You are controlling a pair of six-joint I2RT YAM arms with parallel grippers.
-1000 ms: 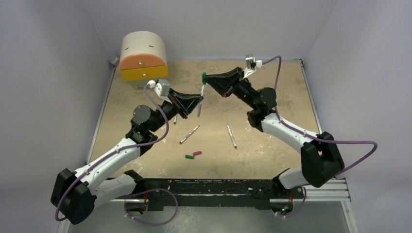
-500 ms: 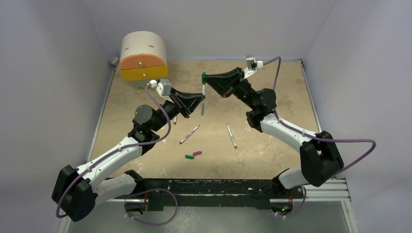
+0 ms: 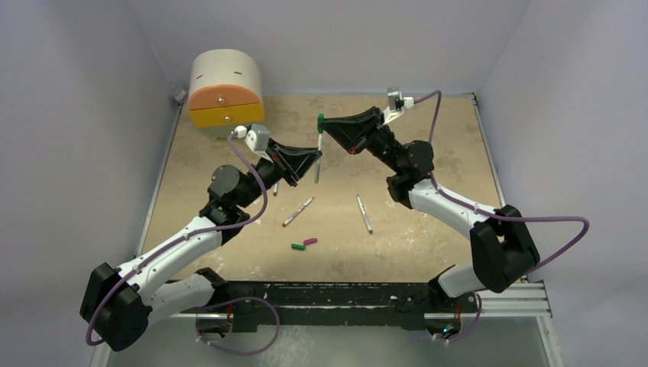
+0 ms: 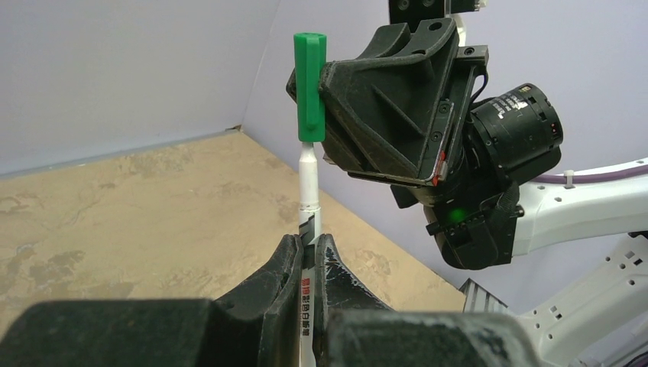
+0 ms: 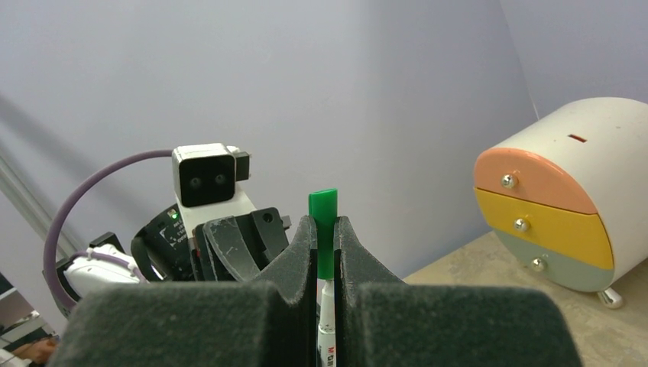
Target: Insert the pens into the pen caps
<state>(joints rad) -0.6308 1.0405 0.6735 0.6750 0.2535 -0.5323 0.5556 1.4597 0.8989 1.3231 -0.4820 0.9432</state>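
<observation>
Pen [image 4: 308, 183] stands upright, pinched by left fingers [image 4: 284, 267], tip inside green cap [image 4: 309, 88] pinched above by right fingers [image 5: 299, 252].

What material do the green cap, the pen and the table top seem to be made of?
The green cap is probably plastic: matte, even colour, sharp moulded edges. The pen looks plastic too: a smooth white barrel with a printed label. The table top is unclear, perhaps a worn board or stone-like sheet: matte beige with mottled darker patches.
</observation>
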